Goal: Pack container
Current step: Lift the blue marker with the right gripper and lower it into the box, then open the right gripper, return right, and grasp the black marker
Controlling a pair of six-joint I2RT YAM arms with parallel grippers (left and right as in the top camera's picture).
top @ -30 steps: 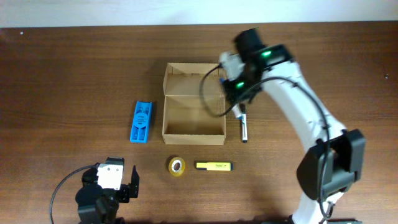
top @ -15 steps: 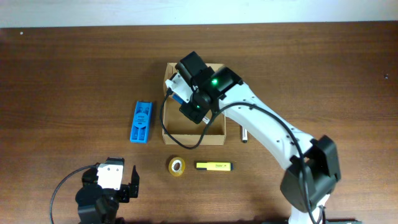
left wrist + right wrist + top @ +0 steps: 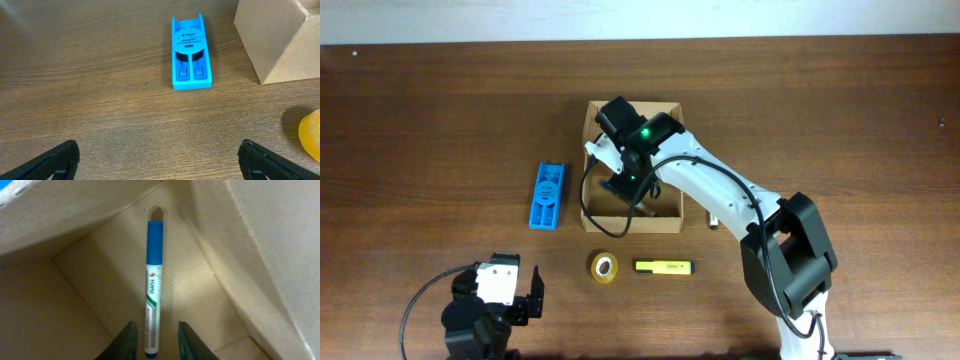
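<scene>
The cardboard box [image 3: 650, 224] stands open at the table's middle. My right gripper [image 3: 626, 186] reaches down inside it. In the right wrist view its fingers [image 3: 156, 345] are slightly apart, with a small gap on each side of a white marker with a blue cap [image 3: 153, 290] that lies along the box floor [image 3: 95, 285]. My left gripper [image 3: 502, 298] is open and empty at the front left; its fingers [image 3: 159, 160] hover over bare wood.
A blue holder [image 3: 548, 195] lies left of the box and shows in the left wrist view [image 3: 190, 52]. A yellow tape roll [image 3: 604, 267] and a yellow highlighter [image 3: 663, 267] lie in front of the box. A black marker [image 3: 713, 216] lies to its right.
My right arm swung from the box's right side leftwards over the box and lowered its gripper inside. The left arm has not moved.
</scene>
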